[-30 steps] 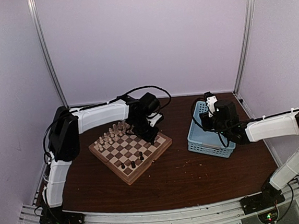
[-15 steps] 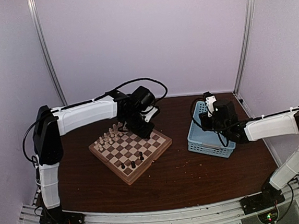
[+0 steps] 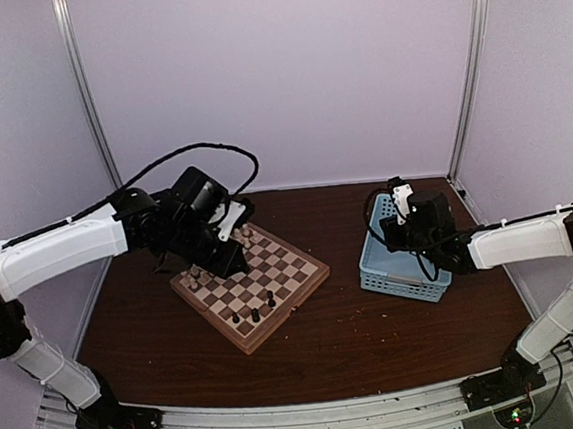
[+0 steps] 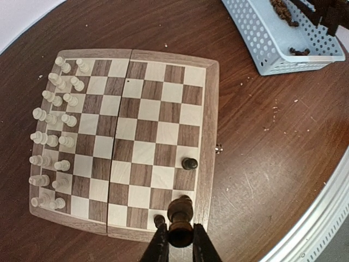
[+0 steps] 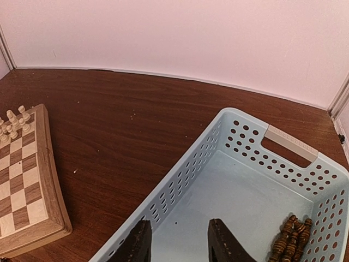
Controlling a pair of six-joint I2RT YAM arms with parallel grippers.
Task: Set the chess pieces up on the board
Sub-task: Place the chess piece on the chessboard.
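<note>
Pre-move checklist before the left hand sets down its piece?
1. Left hand shut on dark piece: ok.
2. Cream pieces lined in two rows along one board edge: ok.
3. Bare squares on the opposite side: ok.
4. Held piece's target square: cannot tell.
5. Right hand open, empty, over basket: ok.
6. Spare dark pieces in basket corner: ok.

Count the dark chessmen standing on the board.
3, by the board's near corner: taller dark chessman, middle chessman, leftmost chessman. The left arm may hide more.
</note>
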